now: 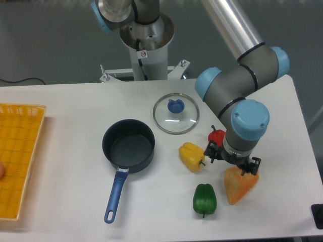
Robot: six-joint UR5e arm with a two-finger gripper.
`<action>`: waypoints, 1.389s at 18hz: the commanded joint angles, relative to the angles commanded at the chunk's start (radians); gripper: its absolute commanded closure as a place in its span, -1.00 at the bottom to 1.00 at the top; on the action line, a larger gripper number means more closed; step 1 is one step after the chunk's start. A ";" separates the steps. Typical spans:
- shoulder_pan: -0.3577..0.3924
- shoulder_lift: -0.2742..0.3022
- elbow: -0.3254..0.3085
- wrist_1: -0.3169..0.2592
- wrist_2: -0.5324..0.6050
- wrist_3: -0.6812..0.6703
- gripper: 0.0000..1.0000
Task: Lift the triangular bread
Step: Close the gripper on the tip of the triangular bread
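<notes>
The triangular bread [239, 187] is an orange-tan wedge lying on the white table at the front right. My gripper [232, 161] hangs directly over the bread's upper edge, hiding part of it. Its fingers are visible below the wrist, and the jaws stand wide open. Nothing looks lifted; the bread rests on the table.
A yellow pepper [191, 157] lies just left of the gripper, a green pepper [204, 199] in front of it, and a small red pepper [216, 136] behind. A dark pot with a blue handle [128, 146], a glass lid [176, 113] and a yellow basket [17, 158] are further left.
</notes>
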 joint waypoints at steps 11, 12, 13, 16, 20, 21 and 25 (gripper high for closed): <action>0.020 -0.065 -0.015 0.121 0.002 0.006 -0.96; 0.023 -0.068 -0.017 0.123 0.002 0.008 -0.96; 0.023 -0.072 -0.017 0.123 0.002 0.009 -0.96; 0.029 -0.084 -0.018 0.121 0.002 0.011 -0.96; 0.032 -0.095 -0.026 0.120 0.002 0.011 -0.95; 0.034 -0.097 -0.028 0.120 0.002 0.017 -0.95; 0.043 -0.097 -0.035 0.118 0.002 0.052 -0.90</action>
